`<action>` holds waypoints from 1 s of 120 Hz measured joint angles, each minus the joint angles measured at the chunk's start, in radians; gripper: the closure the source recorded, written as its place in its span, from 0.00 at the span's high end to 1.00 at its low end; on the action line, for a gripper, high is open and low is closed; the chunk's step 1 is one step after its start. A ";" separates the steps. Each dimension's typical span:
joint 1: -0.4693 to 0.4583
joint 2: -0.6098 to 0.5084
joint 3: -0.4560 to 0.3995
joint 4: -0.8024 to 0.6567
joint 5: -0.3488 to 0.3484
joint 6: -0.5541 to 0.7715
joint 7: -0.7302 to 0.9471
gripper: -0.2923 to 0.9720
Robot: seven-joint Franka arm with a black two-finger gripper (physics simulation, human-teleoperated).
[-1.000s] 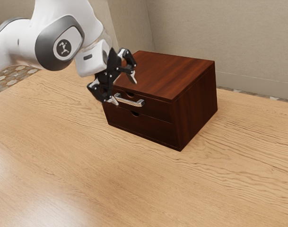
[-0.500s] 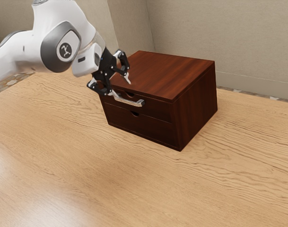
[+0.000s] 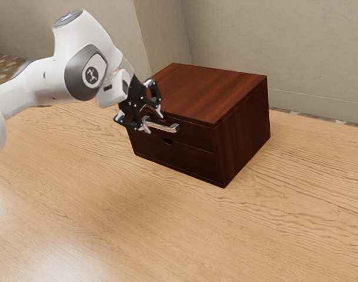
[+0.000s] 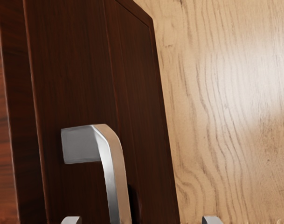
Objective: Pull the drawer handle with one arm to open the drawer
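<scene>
Drawer cabinet (image 3: 209, 93) on wooden table (image 3: 167, 226)

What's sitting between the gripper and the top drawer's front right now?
The silver handle. In the wrist view its bar runs in front of the drawer front; in the exterior view the open gripper straddles the handle's end.

Silver handle (image 4: 114, 177) on a dark drawer front (image 4: 76, 70)
The handle bends out from the red-brown wood panel, and beside the panel's edge lies the light wooden surface (image 4: 225, 93) with wavy grain.
</scene>
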 joint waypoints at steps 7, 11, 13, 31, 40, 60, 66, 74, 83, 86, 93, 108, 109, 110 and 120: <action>0.006 0.008 -0.001 0.002 -0.006 0.005 0.003 0.46; 0.007 0.013 -0.002 0.003 -0.009 0.007 0.004 0.46; 0.007 0.016 -0.002 0.003 -0.011 0.008 0.005 0.46; 0.010 0.043 -0.003 0.008 -0.029 0.023 0.011 0.44; 0.015 0.061 -0.004 0.017 -0.036 0.030 0.013 0.42; 0.027 0.064 -0.001 0.012 -0.043 0.037 0.019 0.28; 0.028 0.058 0.000 0.005 -0.041 0.038 0.021 0.25; 0.029 0.048 0.001 -0.015 -0.039 0.039 0.023 0.22; 0.042 0.023 -0.003 -0.055 -0.038 0.040 0.027 0.20; 0.044 0.014 -0.002 -0.068 -0.038 0.041 0.028 0.19; 0.045 -0.011 -0.001 -0.098 -0.038 0.042 0.033 0.17; 0.047 -0.075 0.003 -0.172 -0.037 0.044 0.041 0.16; 0.047 -0.080 0.004 -0.176 -0.037 0.044 0.041 0.16; 0.047 -0.085 0.004 -0.182 -0.037 0.045 0.042 0.16; 0.050 -0.142 0.008 -0.243 -0.037 0.047 0.047 0.15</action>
